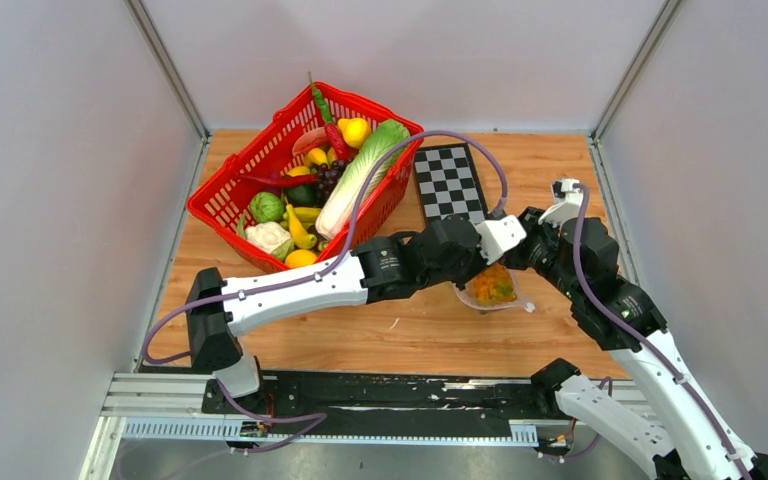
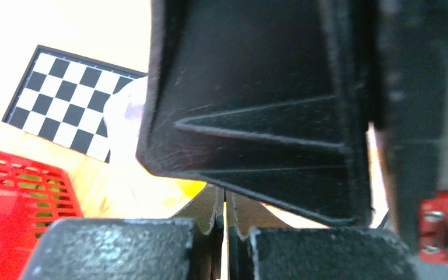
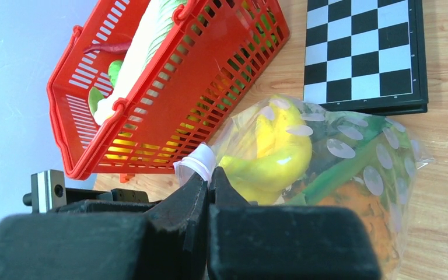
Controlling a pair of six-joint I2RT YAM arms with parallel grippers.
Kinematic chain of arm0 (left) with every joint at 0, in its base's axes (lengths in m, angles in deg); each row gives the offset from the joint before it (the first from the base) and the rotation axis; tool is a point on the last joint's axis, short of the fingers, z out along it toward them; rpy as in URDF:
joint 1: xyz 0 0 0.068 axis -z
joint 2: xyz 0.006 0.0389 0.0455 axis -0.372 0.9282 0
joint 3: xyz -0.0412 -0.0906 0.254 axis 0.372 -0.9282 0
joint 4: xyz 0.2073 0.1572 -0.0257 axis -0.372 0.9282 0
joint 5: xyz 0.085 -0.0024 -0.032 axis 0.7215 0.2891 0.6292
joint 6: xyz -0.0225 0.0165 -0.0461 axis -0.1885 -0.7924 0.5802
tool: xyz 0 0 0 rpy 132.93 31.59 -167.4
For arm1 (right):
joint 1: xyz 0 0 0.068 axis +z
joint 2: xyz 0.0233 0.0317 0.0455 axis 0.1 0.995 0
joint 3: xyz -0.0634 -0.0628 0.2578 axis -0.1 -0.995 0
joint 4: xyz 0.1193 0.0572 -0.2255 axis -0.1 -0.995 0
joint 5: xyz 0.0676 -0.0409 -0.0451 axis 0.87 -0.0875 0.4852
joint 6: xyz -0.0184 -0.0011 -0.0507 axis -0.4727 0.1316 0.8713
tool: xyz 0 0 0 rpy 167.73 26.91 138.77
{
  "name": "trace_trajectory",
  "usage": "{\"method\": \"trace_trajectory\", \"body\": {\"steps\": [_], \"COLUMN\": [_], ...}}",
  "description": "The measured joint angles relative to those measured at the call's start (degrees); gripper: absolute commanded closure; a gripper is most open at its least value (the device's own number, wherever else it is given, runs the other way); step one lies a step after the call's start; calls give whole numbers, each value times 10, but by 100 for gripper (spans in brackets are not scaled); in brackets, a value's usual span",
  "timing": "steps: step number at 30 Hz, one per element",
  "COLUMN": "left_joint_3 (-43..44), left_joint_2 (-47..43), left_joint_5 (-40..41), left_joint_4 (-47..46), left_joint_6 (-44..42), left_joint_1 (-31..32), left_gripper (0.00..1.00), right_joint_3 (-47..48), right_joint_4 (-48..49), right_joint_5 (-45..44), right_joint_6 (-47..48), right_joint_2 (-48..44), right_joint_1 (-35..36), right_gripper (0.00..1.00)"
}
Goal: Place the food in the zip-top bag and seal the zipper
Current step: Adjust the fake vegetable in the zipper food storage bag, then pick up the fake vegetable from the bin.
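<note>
Clamping the one clear dotted plastic bag (image 3: 385, 146) by its mouth, my right gripper (image 3: 209, 181); left gripper (image 2: 224, 221) pressed together; yellow, green, orange toy food (image 3: 268, 157) inside.

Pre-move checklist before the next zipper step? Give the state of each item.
1. Food inside zip-top bag: ok, yellow, green and orange pieces show through the plastic.
2. Right gripper on the zipper: ok, shut on the strip at the mouth.
3. Left gripper grip: cannot tell; jaws shut, but the other arm blocks the view.
4. Zipper sealed along its length: cannot tell.
5. Bag hanging above the table, apart from the red basket: ok.
</note>
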Motion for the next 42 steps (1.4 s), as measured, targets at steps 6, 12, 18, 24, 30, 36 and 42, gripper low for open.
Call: {"method": "trace_trajectory", "body": {"steps": [6, 12, 18, 24, 30, 36, 42], "left_joint_3": [-2, -16, -26, -33, -66, -153, -203], "left_joint_2": [-2, -12, -36, -120, -255, -339, -368], "left_joint_5": [34, 75, 76, 52, 83, 116, 148], "left_joint_4": [-2, 1, 3, 8, -4, -8, 19], "left_joint_6": [1, 0, 1, -2, -8, 2, 26], "left_joint_1": [-3, -5, -6, -7, -13, -84, -197], "left_gripper": [78, 68, 54, 36, 17, 2, 0], "right_joint_3": [0, 0, 0, 0, 1, 4, 4], "right_joint_4": [0, 1, 3, 9, 27, 30, 31], "right_joint_5": [-28, -33, -37, -47, -34, -26, -26], "right_joint_6": [1, 0, 0, 0, 9, 25, 33], "right_joint_2": [-6, -16, -16, -12, -1, 0, -3], "right_joint_1": [2, 3, 3, 3, 3, 3, 3], "right_gripper": [100, 100, 100, 100, 100, 100, 100]}}
